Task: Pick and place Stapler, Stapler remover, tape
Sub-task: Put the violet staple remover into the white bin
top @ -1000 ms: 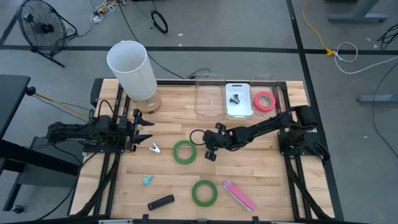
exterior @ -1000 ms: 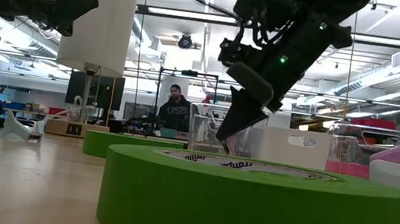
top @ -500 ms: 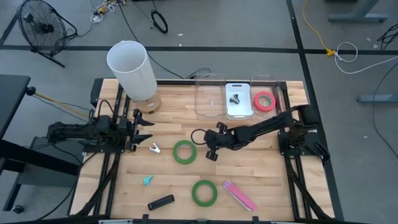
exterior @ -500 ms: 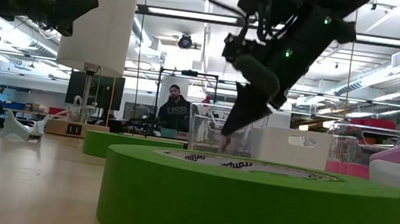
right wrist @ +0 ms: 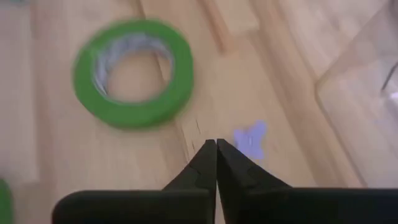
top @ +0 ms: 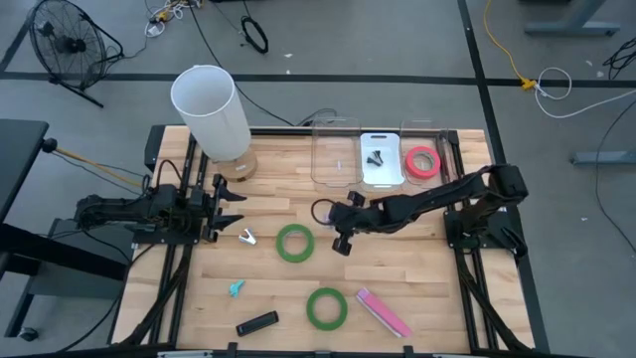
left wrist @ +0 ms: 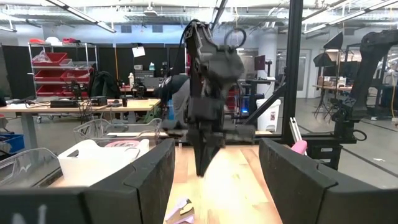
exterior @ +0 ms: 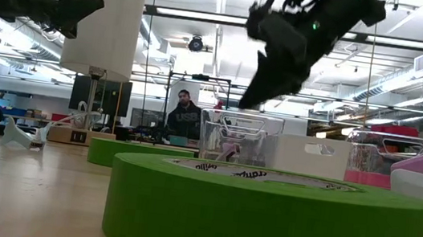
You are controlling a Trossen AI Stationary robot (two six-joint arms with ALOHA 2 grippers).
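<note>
The right gripper (top: pixel 338 239) is held up over the middle of the table (top: pixel 417 288), with its fingers (right wrist: pixel 214 163) pressed together and nothing between them, most likely so it can be moved to the next thing. The nearest green tape (top: pixel 294 243) is lying flat on the wood just beside it, not touched. A second green tape (top: pixel 326 307) is placed nearer the front edge, and the red tape (top: pixel 422 161) is already set in a clear bin (top: pixel 429 131). The left gripper (top: pixel 237 206) is kept open at the left side, waiting.
</note>
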